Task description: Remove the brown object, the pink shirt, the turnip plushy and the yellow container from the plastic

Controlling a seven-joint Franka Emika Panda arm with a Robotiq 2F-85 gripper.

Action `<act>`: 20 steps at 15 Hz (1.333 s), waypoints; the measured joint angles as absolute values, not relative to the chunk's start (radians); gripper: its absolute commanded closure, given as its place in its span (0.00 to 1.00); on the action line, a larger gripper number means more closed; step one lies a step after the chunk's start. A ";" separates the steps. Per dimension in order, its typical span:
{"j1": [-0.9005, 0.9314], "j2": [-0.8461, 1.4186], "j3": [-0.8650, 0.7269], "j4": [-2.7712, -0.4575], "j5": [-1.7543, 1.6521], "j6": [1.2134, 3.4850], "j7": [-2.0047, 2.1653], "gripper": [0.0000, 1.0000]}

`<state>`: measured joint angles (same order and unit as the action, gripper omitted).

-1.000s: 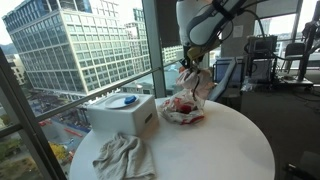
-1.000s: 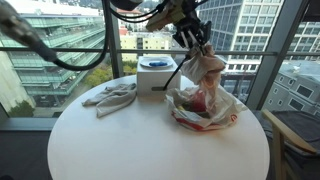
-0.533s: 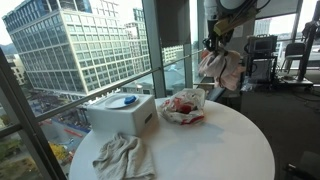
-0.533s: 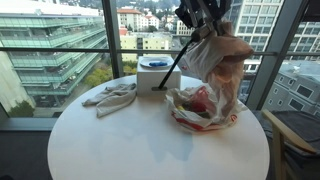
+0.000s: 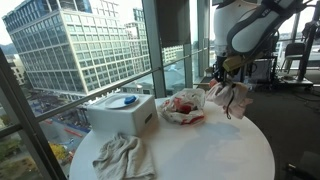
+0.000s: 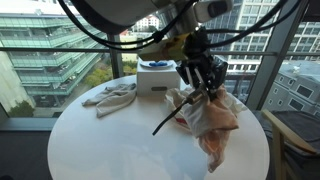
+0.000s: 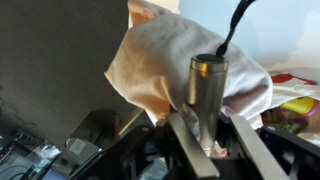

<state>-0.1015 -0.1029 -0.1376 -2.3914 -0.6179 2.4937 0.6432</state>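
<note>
Exterior view, gripper (image 5: 225, 78): jaws pinched on the pink shirt (image 5: 233, 98), held up over the table's (image 5: 200, 150) far right edge.
Exterior view, plastic bag (image 5: 183, 107): on the table, just left of the shirt.
Exterior view, shirt (image 6: 213, 120): hangs from the gripper (image 6: 203, 82), nearer than the bag (image 6: 178, 100).
Wrist view, jaws: narrow gap, shirt (image 7: 175, 65) bunched between the fingers (image 7: 186, 142).

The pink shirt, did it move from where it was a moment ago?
Yes. The pink shirt has dropped: it hung above the plastic bag, and now dangles from the gripper level with the white box, beside the plastic bag.
</note>
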 measured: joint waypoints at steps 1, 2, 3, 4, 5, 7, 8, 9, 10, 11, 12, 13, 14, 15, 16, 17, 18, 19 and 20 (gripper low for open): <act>-0.114 -0.052 -0.138 -2.397 -0.628 2.547 0.673 0.91; -0.122 -0.002 -0.138 -2.397 -0.647 2.588 0.705 0.91; -0.126 0.052 -0.139 -2.393 -0.678 2.617 0.742 0.91; -0.126 0.103 -0.141 -2.387 -0.711 2.636 0.777 0.91; -0.123 0.152 -0.145 -2.379 -0.743 2.653 0.809 0.91; -0.108 0.241 -0.160 -2.354 -0.784 2.675 0.855 0.91; -0.097 0.281 -0.171 -2.338 -0.796 2.680 0.869 0.91; -0.084 0.316 -0.183 -2.320 -0.806 2.681 0.883 0.91; -0.072 0.349 -0.194 -2.303 -0.809 2.682 0.890 0.91; -0.062 0.379 -0.205 -2.285 -0.810 2.685 0.893 0.91; -0.051 0.407 -0.216 -2.268 -0.810 2.689 0.896 0.91; -0.044 0.433 -0.224 -2.253 -0.810 2.695 0.897 0.91; -0.040 0.457 -0.229 -2.238 -0.808 2.700 0.897 0.91; -0.037 0.479 -0.232 -2.226 -0.805 2.702 0.897 0.41; -0.035 0.495 -0.234 -2.215 -0.800 2.703 0.897 0.39; -0.035 0.507 -0.234 -2.207 -0.787 2.703 0.890 0.33; -0.035 0.511 -0.233 -2.204 -0.769 2.701 0.873 0.25; -0.028 0.508 -0.238 -2.202 -0.768 2.690 0.850 0.18; -0.014 0.500 -0.249 -2.201 -0.777 2.674 0.833 0.11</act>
